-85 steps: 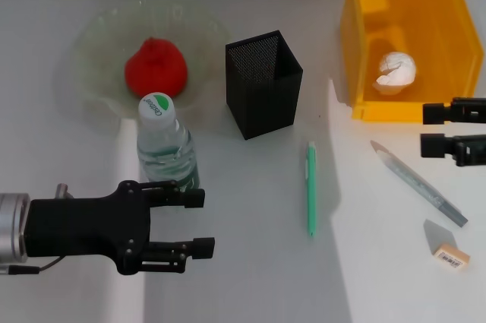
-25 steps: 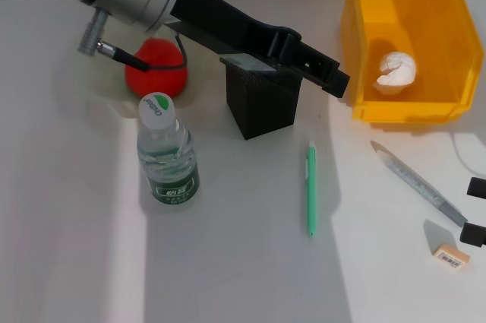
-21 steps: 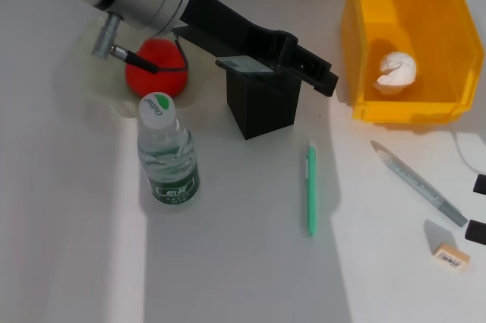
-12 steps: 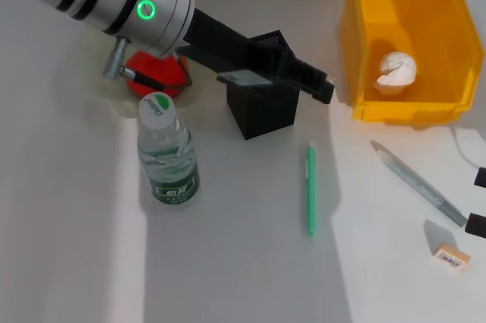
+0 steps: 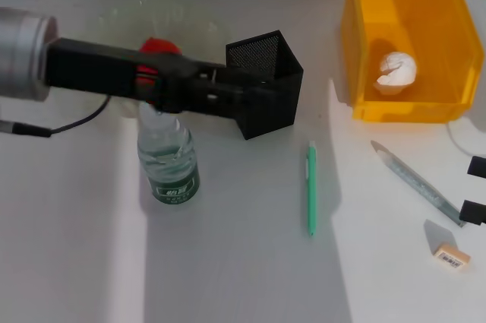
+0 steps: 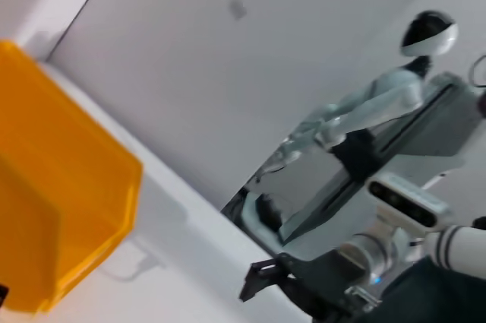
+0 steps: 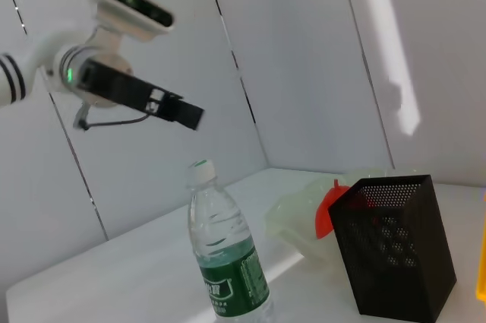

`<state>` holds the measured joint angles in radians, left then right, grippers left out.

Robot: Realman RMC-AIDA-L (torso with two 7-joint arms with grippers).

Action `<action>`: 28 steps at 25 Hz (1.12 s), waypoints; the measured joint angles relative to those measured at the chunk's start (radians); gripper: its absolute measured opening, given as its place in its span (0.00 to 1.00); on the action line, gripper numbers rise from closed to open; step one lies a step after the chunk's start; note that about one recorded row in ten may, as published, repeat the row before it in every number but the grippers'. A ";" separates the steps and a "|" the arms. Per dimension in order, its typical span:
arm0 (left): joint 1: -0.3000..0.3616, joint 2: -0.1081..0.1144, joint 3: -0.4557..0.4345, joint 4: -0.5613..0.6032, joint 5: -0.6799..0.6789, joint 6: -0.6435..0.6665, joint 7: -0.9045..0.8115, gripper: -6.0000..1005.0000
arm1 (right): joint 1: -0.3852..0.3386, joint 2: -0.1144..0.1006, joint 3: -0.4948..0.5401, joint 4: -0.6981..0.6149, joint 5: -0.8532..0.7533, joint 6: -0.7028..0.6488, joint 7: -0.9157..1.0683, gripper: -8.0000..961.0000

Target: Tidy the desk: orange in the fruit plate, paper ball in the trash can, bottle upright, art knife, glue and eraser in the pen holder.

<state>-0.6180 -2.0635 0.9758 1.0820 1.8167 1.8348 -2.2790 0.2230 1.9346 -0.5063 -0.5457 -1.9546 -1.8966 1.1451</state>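
Observation:
The bottle (image 5: 168, 165) stands upright left of the pen holder (image 5: 267, 64). My left arm reaches level above its cap, and the left gripper (image 5: 266, 99) hangs in front of the pen holder. Behind the arm, the orange (image 5: 157, 45) rests in the fruit plate (image 5: 106, 23). The paper ball (image 5: 396, 71) lies in the trash can (image 5: 437, 106). At the right edge my right gripper (image 5: 474, 188) is open beside the art knife (image 5: 418, 182), with the eraser (image 5: 449, 254) just nearer. A green glue pen (image 5: 310, 186) lies mid-table. The right wrist view shows the bottle (image 7: 228, 262), the pen holder (image 7: 395, 243) and the left gripper (image 7: 186, 115).
A grey-white wall borders the table at the back. The left wrist view points off the table, past the trash can (image 6: 61, 209), to a far wall and the robot's own body.
My left arm lifted from the front of the table, swung over the pen holder, and now lies level above the bottle cap. My right gripper drew away from the bin to beside the knife.

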 joint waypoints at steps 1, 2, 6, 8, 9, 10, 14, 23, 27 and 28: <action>0.066 0.003 -0.055 -0.011 -0.053 0.071 0.135 0.77 | 0.006 0.000 0.000 0.001 -0.002 0.000 0.007 0.81; 0.066 0.003 -0.055 -0.011 -0.053 0.071 0.135 0.77 | 0.012 0.001 0.000 0.001 -0.003 0.000 0.015 0.81; 0.187 0.016 -0.106 -0.048 -0.068 0.152 0.364 0.77 | 0.037 0.008 -0.005 -0.009 -0.004 0.001 0.063 0.81; 0.212 0.021 -0.103 -0.063 -0.065 0.156 0.415 0.77 | 0.051 0.009 -0.009 -0.015 -0.006 0.002 0.090 0.81; 0.249 0.029 -0.096 -0.091 -0.052 0.159 0.506 0.77 | 0.058 0.009 -0.010 -0.021 -0.007 0.002 0.107 0.80; 0.272 0.033 -0.092 -0.102 -0.044 0.159 0.546 0.77 | 0.063 0.010 -0.011 -0.030 -0.010 0.002 0.123 0.80; 0.294 0.033 -0.090 -0.122 -0.025 0.157 0.612 0.77 | 0.092 0.014 -0.013 -0.089 -0.027 -0.007 0.216 0.80; 0.360 0.008 -0.100 -0.233 0.092 0.114 0.906 0.77 | 0.175 0.070 -0.022 -0.346 -0.180 -0.032 0.494 0.80; 0.360 0.008 -0.102 -0.233 0.095 0.101 0.899 0.77 | 0.225 0.097 -0.125 -0.570 -0.285 -0.052 0.773 0.79; 0.359 0.008 -0.102 -0.232 0.095 0.098 0.897 0.77 | 0.240 0.100 -0.168 -0.631 -0.301 -0.059 0.857 0.79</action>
<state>-0.2588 -2.0551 0.8740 0.8503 1.9122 1.9328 -1.3824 0.4628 2.0343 -0.6744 -1.1769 -2.2553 -1.9555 2.0026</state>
